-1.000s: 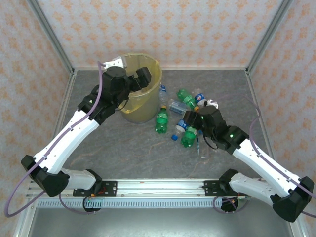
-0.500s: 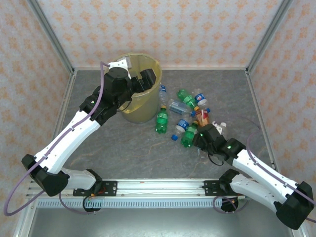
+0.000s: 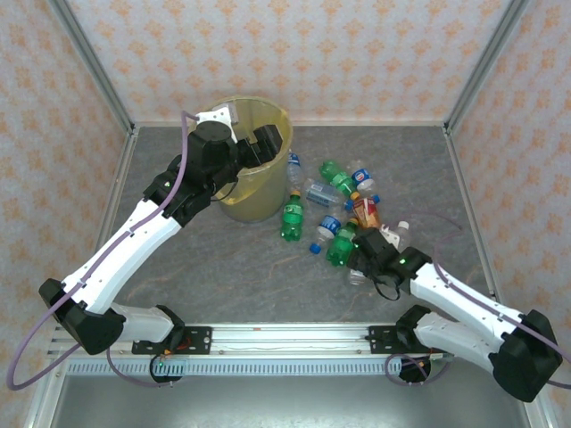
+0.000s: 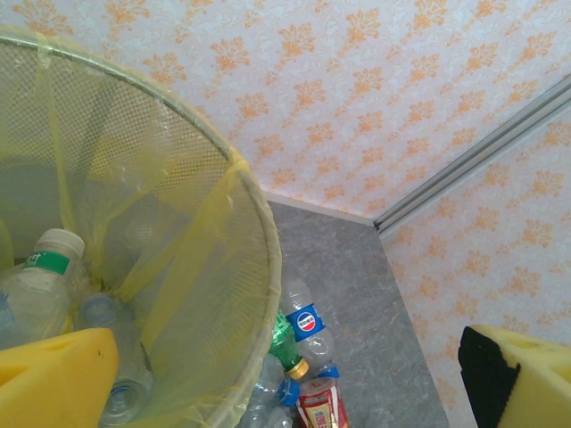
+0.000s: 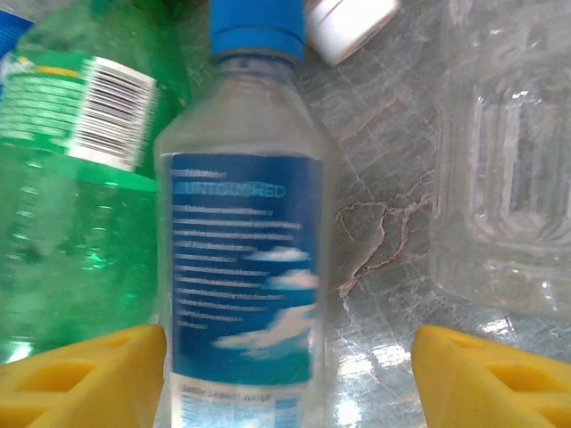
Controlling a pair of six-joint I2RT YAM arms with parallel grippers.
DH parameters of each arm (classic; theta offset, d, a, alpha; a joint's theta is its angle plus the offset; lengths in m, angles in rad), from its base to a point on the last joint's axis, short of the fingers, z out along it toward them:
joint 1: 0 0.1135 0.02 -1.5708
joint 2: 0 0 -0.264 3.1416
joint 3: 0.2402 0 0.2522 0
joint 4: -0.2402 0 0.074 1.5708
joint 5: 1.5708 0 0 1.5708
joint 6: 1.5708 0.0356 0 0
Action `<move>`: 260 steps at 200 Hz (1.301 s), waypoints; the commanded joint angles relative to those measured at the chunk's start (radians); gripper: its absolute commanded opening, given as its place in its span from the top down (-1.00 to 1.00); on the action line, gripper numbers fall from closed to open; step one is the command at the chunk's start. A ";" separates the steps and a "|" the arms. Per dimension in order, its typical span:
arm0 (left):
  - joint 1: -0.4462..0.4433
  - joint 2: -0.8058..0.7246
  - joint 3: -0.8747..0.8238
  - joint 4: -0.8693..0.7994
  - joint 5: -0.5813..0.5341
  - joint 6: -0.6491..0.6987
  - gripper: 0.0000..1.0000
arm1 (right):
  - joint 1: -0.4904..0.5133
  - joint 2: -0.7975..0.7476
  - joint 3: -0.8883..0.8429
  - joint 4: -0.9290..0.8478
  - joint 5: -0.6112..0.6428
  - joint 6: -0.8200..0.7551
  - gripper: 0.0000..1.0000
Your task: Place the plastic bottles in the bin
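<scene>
Plastic bottles [image 3: 364, 210] lie heaped on the surface [image 3: 223, 259]; we've got our right claw [image 5: 285, 379] spread around a blue-label bottle [image 5: 245, 267], left claw [image 4: 285, 374] wide apart over the bin [image 4: 257, 259]

A: L arm [image 3: 134, 236] pose?
B: Reaching fwd, elbow bent, wrist raised at far end. left gripper [image 3: 266, 143] jaws spread wide.
A: R arm [image 3: 464, 303]?
B: Lying low, forearm angled inward twd centre. right gripper [image 5: 290, 379] pointing fwd and down, yellow pads [image 5: 80, 374] apart, not clamped.
</scene>
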State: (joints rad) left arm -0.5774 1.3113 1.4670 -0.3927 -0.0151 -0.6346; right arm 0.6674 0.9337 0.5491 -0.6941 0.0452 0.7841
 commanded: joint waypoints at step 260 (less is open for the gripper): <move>-0.004 -0.048 -0.025 -0.033 -0.061 0.009 -0.98 | 0.004 0.042 -0.069 0.113 0.010 0.046 -0.04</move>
State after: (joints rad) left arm -0.5774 1.2858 1.4498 -0.4118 -0.0601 -0.6281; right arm 0.6670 1.0344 0.4595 -0.5343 -0.0044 0.8337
